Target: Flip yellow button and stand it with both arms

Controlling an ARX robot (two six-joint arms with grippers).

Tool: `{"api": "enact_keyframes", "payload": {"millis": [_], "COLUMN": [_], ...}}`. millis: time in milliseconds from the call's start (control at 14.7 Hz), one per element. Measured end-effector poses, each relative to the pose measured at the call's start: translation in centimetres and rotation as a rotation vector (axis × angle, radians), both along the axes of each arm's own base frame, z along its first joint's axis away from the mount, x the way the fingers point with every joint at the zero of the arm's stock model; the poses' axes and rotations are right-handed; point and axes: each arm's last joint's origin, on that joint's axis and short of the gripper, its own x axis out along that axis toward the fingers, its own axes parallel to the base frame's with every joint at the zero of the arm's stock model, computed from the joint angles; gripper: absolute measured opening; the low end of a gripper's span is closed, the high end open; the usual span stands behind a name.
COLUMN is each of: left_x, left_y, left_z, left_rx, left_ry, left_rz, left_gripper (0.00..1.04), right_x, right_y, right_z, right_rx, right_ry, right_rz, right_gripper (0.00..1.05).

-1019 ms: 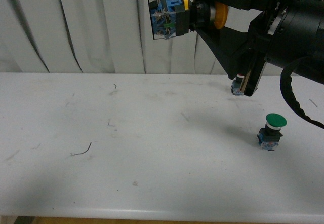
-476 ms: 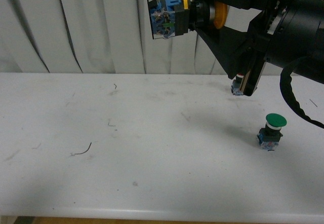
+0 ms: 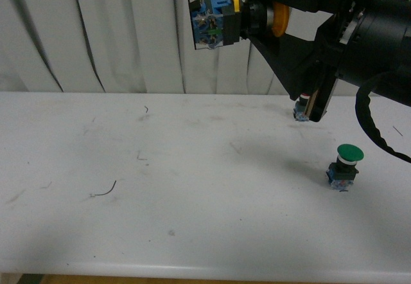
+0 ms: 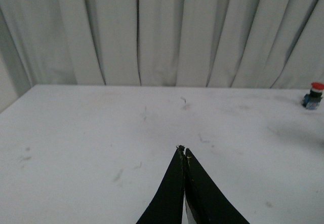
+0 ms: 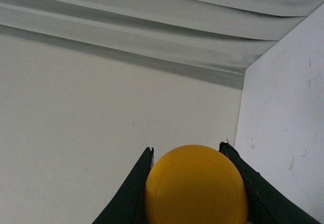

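While held sideways high over the tabletop (image 3: 192,168), the yellow button (image 3: 215,20) sits clamped at its neck in the right claw (image 3: 260,15); left claw (image 4: 183,150) pinched closed, empty.

Cap of yellow button (image 3: 225,19): smooth matt plastic; collar metal-look; base blue/clear plastic, glossy. Right claw (image 5: 186,149) & left claw (image 4: 183,149): matt black, prob. plastic. Surface (image 3: 192,187): white, matt, scuffed. Curtain (image 3: 96,33): pale cloth.
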Motion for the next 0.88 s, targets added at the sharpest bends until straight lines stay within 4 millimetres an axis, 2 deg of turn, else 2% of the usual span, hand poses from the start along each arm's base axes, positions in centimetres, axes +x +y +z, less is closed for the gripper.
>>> {"api": "enact_keyframes", "payload": {"millis": [340,408,612,748,883], "left_x": [0.0,0.0,0.0,0.0,0.0], "left_y": [0.0,0.0,0.0,0.0,0.0], "left_z": [0.1,0.1,0.1,0.1,0.1], "left_rx": [0.0,-0.002,-0.002,-0.002,-0.001], "left_ry": [-0.013,-0.012,-0.013,-0.013,-0.013], "left_rz": [-0.002,-0.002,-0.002,-0.002,-0.002], "left_gripper": [0.02,0.09,0.49,0.76,1.0], "right_x": [0.0,0.0,-0.2,0.3,0.5], "right_y": [0.0,0.0,-0.9,-3.3,-5.2], "right_z": [0.0,0.0,0.2,1.1,2.3], "right_rx": [-0.002,-0.007,-0.093,-0.186,-0.364], "right_ry": [0.0,-0.008,-0.114,-0.25,-0.385], "right_rz": [-0.004,-0.005,-0.047,-0.158,-0.313], "right_gripper": [0.36,0.36,0.36,0.36,0.36]}}
